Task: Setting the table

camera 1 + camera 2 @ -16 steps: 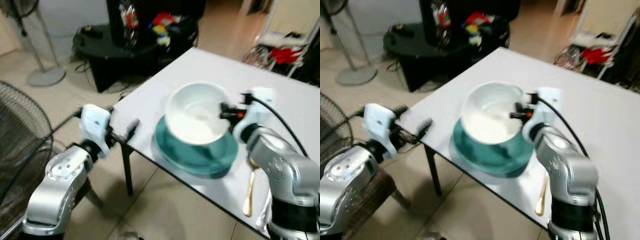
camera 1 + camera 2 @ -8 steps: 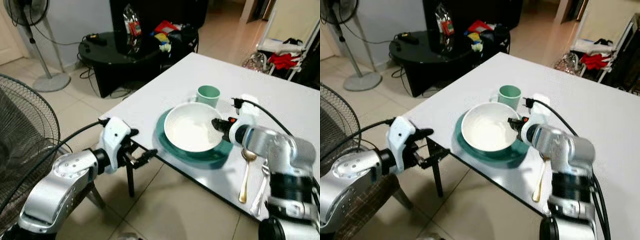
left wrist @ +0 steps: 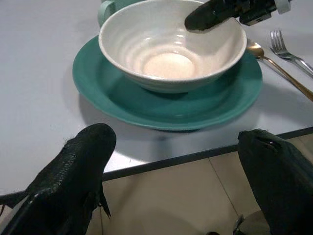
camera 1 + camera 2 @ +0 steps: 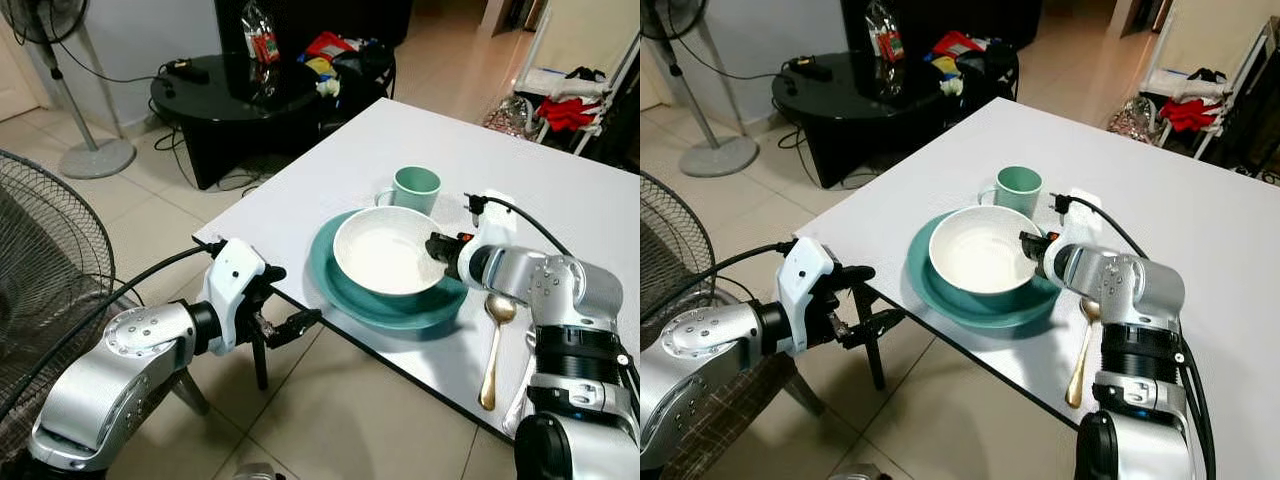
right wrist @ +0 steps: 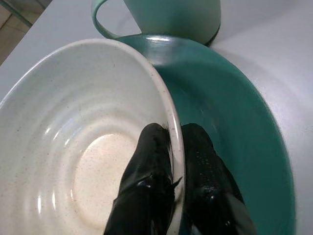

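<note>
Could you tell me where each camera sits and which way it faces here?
Left eye view, right eye view: on the head, looking down at the table; both silver arms show.
Left wrist view: behind the left hand, open at the table edge, facing the white bowl.
Right wrist view: along the right hand, pinching the bowl's rim.
All share bowl and teal plate.

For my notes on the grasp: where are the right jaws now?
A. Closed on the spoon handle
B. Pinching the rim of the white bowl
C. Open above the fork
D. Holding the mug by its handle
B: the right gripper has one finger inside the white bowl and one outside its rim.
</note>
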{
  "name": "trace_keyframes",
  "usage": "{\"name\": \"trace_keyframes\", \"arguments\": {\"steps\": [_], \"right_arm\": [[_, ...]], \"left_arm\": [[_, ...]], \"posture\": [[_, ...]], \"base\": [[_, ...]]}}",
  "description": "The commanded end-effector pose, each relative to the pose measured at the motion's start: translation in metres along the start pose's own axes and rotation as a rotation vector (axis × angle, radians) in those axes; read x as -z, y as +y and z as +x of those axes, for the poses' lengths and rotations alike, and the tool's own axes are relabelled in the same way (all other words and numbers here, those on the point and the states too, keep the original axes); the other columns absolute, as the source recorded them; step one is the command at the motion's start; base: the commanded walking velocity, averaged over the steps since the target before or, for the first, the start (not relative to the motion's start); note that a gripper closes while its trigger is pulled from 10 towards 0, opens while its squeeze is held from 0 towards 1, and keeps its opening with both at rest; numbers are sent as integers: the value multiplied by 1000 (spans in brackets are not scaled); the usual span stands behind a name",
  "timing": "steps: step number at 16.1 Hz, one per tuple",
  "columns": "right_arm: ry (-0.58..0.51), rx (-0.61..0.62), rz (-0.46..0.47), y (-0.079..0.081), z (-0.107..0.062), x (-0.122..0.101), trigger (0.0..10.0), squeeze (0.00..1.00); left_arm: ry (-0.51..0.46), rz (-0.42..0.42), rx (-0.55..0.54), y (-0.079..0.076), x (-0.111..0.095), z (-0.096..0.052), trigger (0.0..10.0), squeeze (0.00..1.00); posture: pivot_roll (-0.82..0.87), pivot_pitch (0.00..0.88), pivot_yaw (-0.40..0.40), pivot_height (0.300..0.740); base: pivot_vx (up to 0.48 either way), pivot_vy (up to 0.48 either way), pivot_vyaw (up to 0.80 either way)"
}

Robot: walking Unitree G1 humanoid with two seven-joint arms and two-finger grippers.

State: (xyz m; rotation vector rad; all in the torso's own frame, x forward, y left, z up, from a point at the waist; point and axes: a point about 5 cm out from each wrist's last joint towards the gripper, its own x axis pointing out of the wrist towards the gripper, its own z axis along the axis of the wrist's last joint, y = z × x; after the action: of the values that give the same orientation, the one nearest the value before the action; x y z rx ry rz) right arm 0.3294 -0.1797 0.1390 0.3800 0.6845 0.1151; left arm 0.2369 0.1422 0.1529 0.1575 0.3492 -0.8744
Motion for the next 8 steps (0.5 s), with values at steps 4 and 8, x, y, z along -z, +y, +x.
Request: {"name": "trace_keyframes", "arguments": {"steps": [4,8], "right_arm": [[-34,10,34,-3,1,-3,10000,1000],[-53,33,14,-10,-14,-9,10000,1000]], "left_arm": [[-1,35,4,-2,-3,-2,10000,0],[-5,42,-5,0,-3,-4,10000,0]], "posture": [[146,0,-10,740],[144,0,-2,740]], "base": [[0,0,0],[0,0,0]]}}
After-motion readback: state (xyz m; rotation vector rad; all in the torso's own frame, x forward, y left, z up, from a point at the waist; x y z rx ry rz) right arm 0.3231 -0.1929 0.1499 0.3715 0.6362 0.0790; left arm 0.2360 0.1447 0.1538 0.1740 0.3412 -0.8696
